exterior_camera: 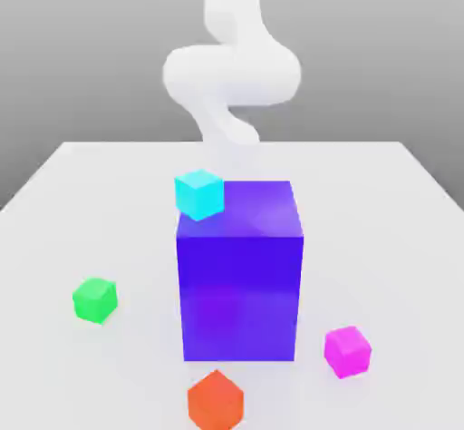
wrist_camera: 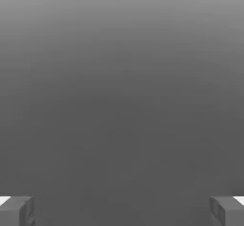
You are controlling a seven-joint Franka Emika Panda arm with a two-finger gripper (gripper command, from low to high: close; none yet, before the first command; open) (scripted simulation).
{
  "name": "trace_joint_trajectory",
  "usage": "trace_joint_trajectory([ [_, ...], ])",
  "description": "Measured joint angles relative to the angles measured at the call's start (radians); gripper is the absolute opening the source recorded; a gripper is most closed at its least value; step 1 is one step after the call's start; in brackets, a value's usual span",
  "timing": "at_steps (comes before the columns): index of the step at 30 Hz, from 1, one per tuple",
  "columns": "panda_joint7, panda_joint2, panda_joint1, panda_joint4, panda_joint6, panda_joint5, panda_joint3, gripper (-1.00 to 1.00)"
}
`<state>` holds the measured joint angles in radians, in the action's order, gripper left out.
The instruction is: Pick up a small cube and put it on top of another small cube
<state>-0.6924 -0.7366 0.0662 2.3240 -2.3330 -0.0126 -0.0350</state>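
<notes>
Magenta cube [exterior_camera: 348, 351] rests on the table [exterior_camera: 82, 201] at the exterior view's near right, beside the big blue-purple block [exterior_camera: 240, 278]. Green cube [exterior_camera: 95, 299] lies well apart at near left. The gripper [wrist_camera: 122, 210], jaws spread wide and empty, is out of the exterior view; only the arm's lower part shows at the far side, behind the block.

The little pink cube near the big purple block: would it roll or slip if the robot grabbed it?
The pink cube rests on a flat face on the table, so it probably won't roll. Its plain, straight sides should suit the open gripper. It looks rigid; being small, a nudge would likely slide it.
</notes>
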Motion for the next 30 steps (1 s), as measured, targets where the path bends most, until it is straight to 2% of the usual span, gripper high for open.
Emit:
trace_joint_trajectory([
  [16,0.723,0.411,0.363,0.153,-0.208,-0.124,-0.169,0.0],
  [25,1.119,0.639,0.479,0.238,-0.324,-0.185,-0.172,0.0],
  [30,1.302,0.758,0.526,0.287,-0.393,-0.167,-0.153,0.0],
])
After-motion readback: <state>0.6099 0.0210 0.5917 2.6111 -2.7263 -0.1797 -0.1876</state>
